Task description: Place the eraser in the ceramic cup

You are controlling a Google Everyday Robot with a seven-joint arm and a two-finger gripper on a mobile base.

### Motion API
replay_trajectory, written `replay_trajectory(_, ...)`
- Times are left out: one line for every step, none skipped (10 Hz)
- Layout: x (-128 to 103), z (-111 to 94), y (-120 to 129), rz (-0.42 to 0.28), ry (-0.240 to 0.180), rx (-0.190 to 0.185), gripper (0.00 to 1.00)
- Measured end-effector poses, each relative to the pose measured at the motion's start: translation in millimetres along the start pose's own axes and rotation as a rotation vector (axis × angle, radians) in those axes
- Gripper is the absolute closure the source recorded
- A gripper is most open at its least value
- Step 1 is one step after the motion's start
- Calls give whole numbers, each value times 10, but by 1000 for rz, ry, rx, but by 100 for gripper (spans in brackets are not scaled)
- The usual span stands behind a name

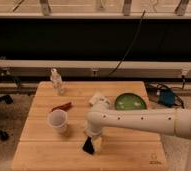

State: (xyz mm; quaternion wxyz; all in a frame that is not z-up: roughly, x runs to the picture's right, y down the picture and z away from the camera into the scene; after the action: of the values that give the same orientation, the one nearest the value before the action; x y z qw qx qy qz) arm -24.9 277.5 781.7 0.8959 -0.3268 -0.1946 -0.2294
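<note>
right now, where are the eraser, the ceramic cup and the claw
eraser (87, 146): camera view, black corner showing left of the claw.
ceramic cup (58, 121): camera view, its white side wall.
claw (95, 143): camera view, its tip, low over the eraser, right of the cup.
</note>
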Motion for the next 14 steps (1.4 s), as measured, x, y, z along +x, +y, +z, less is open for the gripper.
replay_trajectory(35,-5,27,1,7,1,20)
replay_trajectory(92,-15,62,4,15,6,20)
replay_trajectory(137,-25,86,6,19,10,20)
replay_trajectory(174,-29,110,8,24,11,20)
replay_trajectory(171,-13,118,-1,29,9,20)
replay_trajectory(161,2,119,-13,34,7,20)
replay_trajectory(154,14,125,-19,37,5,20)
replay_trajectory(141,30,132,-26,38,2,20)
replay_trajectory(125,42,131,-33,38,0,20)
replay_trajectory(108,52,131,-41,40,-3,20)
replay_trajectory(100,59,133,-45,41,-6,23)
replay_trajectory(100,67,146,-50,48,-17,34)
replay_trajectory(90,71,148,-56,56,-29,43)
replay_trajectory(82,76,154,-60,66,-44,51)
